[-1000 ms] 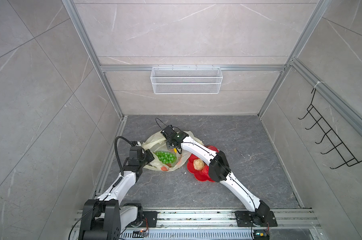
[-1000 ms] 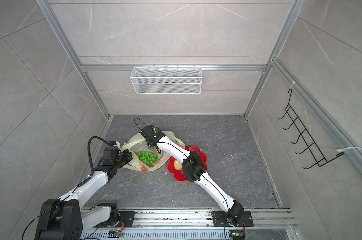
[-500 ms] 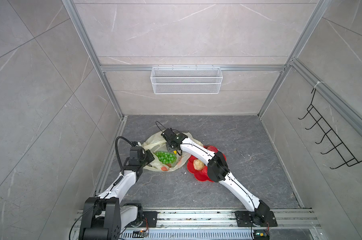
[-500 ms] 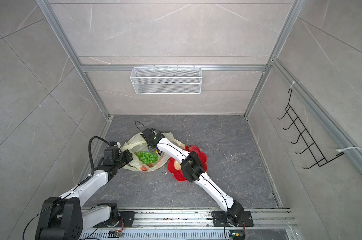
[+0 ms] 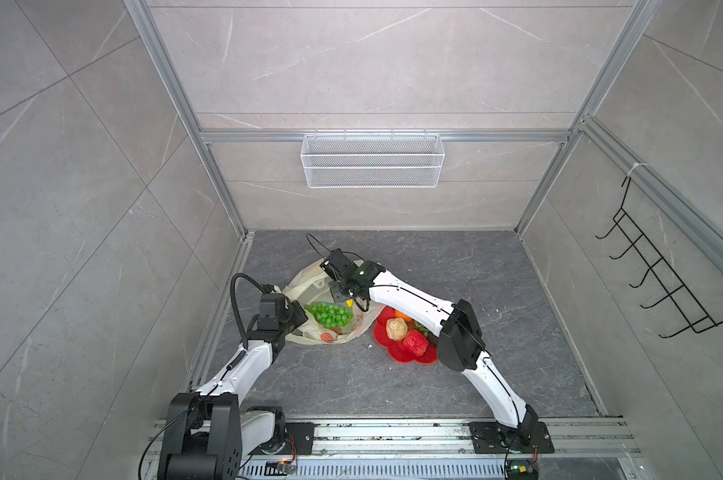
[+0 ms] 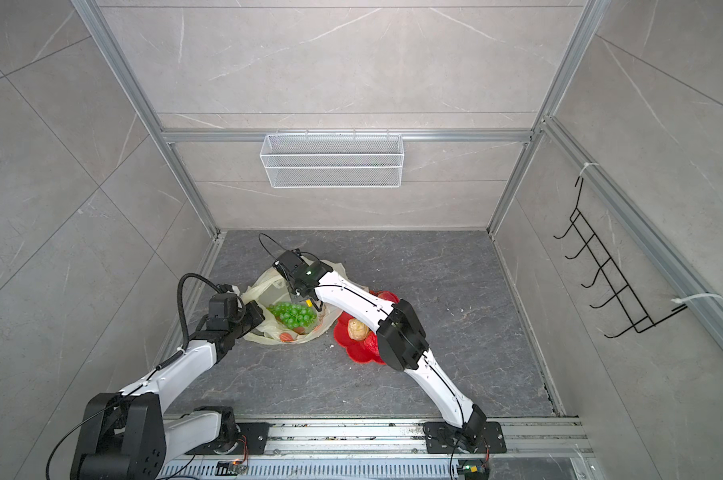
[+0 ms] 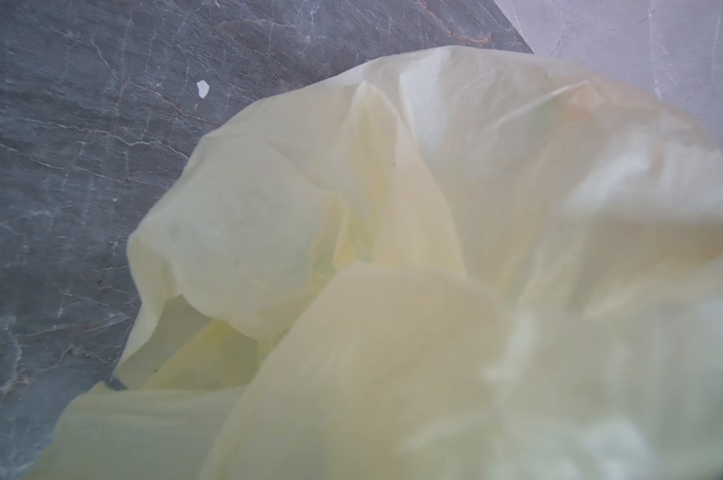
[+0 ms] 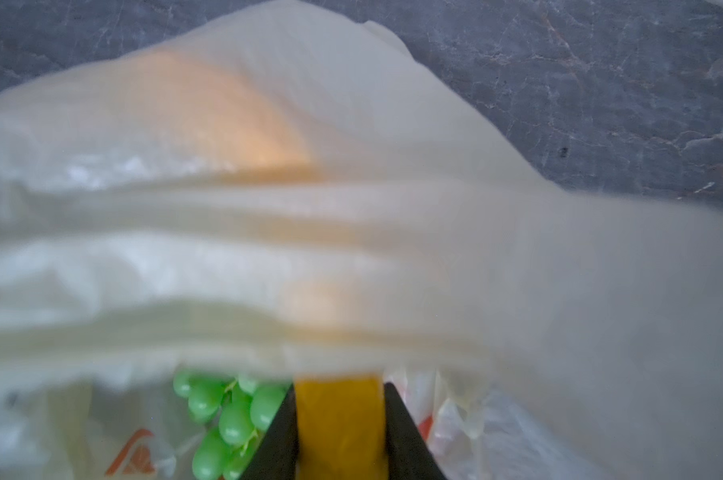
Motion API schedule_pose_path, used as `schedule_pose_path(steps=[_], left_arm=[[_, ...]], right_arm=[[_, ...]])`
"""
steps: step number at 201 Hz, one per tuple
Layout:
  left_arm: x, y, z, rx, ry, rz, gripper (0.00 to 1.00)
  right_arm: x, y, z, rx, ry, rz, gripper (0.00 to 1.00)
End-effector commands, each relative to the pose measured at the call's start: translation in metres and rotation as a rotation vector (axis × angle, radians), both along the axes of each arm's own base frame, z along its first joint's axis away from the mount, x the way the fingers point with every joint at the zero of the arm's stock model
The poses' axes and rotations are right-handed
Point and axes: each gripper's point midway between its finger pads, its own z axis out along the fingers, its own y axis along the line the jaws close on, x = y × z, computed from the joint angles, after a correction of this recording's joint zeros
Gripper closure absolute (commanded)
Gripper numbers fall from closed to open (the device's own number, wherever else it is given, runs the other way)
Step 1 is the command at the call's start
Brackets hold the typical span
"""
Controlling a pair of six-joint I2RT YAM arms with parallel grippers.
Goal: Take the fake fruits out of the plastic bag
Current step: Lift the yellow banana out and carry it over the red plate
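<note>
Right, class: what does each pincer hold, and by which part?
Right pincer: the banana, which part is hidden. Left pincer: the plastic bag, by its rim.

Thin crinkly plastic bag (image 5: 306, 332), glossy grapes (image 5: 330, 313), matt stone floor (image 5: 434, 270)

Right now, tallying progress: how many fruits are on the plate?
3: beige ball, red strawberry beside it, orange at the red plate's far edge; the right arm may hide more.

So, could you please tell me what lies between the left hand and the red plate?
The plastic bag, with the green grape bunch lying in its open mouth; both top views show this.
</note>
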Motion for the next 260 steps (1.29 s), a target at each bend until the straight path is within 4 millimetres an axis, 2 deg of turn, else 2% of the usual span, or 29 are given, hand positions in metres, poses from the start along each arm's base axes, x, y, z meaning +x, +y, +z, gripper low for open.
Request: schedule_pose_path(steps=[1,31,83,134,182,233,260], left_arm=[[0.005,0.003,0.010,0.024,-0.025,0.009,1.00],[0.005,0.002,0.011,0.016,-0.030,0.008,1.00],[0.005,0.001,0.009,0.013,-0.028,0.004,1.00],[0.006,-0.001,0.008,0.002,-0.031,-0.007,1.00],[0.005,0.004,0.007,0.021,-0.020,0.014,1.00],[-0.007,0.035,0.005,0.063,0.011,0.146,1.00],[-0.015,0.050,0.002,0.086,0.031,0.217,1.00]], right_arm=[[-0.021,-0.010,0.006,-0.017,-0.012,0.039,0.71],[-0.041,-0.033,0.012,0.005,-0.012,0.032,0.71],[-0.082,-0.075,0.006,0.020,0.027,0.053,0.71],[-0.116,-0.124,0.019,0.003,0.027,0.070,0.71],[-0.128,-0.183,0.030,-0.090,-0.012,-0.009,0.71],[-0.126,-0.244,0.018,-0.126,0.037,-0.173,0.71],[-0.125,-0.264,0.017,-0.099,0.042,-0.230,0.71]])
